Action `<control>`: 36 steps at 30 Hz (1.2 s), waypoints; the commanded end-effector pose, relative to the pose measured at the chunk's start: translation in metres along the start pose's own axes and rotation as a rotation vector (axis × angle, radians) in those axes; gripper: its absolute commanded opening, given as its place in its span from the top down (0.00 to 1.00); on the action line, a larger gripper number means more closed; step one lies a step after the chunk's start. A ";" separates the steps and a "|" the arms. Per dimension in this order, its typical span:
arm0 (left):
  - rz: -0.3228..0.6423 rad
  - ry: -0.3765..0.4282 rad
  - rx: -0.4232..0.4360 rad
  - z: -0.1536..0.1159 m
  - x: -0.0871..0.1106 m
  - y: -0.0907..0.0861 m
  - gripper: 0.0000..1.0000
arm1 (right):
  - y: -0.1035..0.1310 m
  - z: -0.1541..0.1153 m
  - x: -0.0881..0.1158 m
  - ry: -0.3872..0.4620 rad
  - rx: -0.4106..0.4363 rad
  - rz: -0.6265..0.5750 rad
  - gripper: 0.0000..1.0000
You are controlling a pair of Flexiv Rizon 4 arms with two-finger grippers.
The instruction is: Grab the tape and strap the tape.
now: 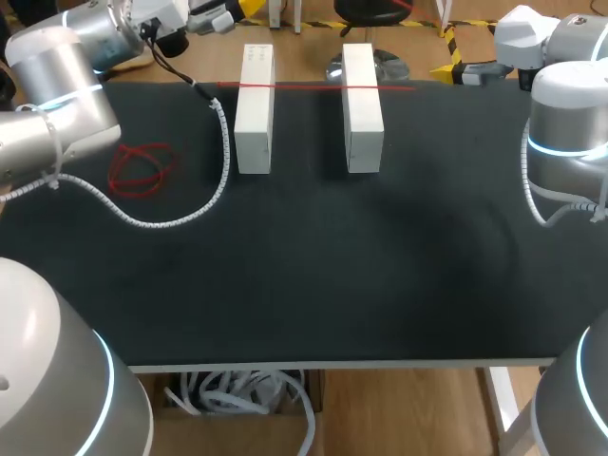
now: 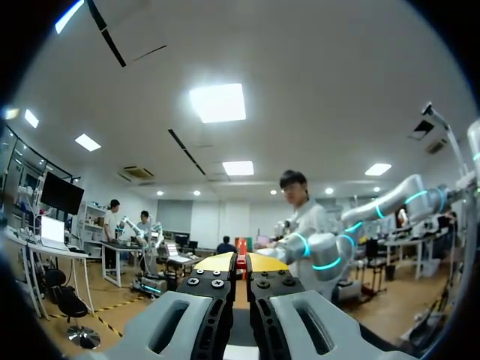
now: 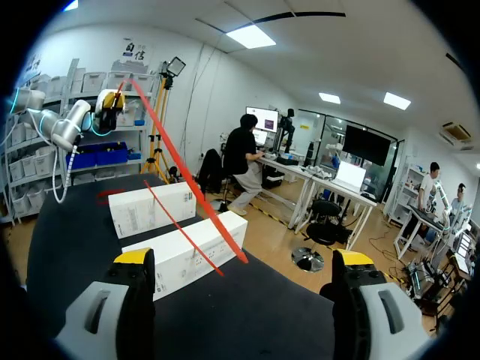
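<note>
Two white blocks (image 1: 254, 109) (image 1: 362, 107) lie side by side at the back of the black table (image 1: 313, 275). A red tape (image 1: 313, 85) runs across the middle of their tops. My left gripper (image 1: 249, 9) hangs beyond the back edge, above the left block, and is shut on the tape (image 2: 241, 264), which shows red between its yellow tips. In the right wrist view the tape (image 3: 187, 176) slants down from the left gripper (image 3: 112, 99) to a free end between the fingers of my right gripper (image 3: 244, 259). That gripper is wide open and holds nothing. It sits at the back right (image 1: 446, 69).
A loose tangle of red tape (image 1: 142, 166) lies on the table's left side. The left arm's white coiled cable (image 1: 195, 211) droops onto the mat beside the left block. A thinner red line (image 3: 184, 229) crosses both block tops.
</note>
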State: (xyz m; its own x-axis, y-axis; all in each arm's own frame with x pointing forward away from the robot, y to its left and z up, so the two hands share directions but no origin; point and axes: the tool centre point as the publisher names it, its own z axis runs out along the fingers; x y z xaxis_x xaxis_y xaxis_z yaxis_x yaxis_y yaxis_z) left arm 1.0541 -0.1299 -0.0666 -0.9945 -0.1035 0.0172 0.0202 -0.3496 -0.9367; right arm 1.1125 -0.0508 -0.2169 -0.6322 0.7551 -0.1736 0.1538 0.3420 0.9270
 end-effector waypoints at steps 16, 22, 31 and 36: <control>0.001 -0.003 0.001 0.000 0.001 0.000 1.00 | 0.000 0.000 0.000 0.000 0.000 0.000 0.00; 0.001 -0.003 0.001 0.000 0.001 0.000 1.00 | 0.000 0.000 0.000 0.000 0.000 0.000 0.00; 0.001 -0.003 0.001 0.000 0.001 0.000 1.00 | 0.008 -0.005 -0.011 -0.165 0.017 -0.036 0.00; 0.001 -0.003 0.001 0.000 0.001 0.000 1.00 | 0.018 -0.014 -0.012 -0.259 -0.012 -0.042 0.00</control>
State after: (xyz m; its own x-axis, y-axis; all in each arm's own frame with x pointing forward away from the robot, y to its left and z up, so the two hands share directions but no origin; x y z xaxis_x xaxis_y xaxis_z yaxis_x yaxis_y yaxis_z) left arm 1.0540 -0.1299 -0.0664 -0.9944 -0.1041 0.0174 0.0202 -0.3496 -0.9367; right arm 1.1183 -0.0683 -0.1893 -0.4886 0.8304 -0.2677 0.1408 0.3778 0.9151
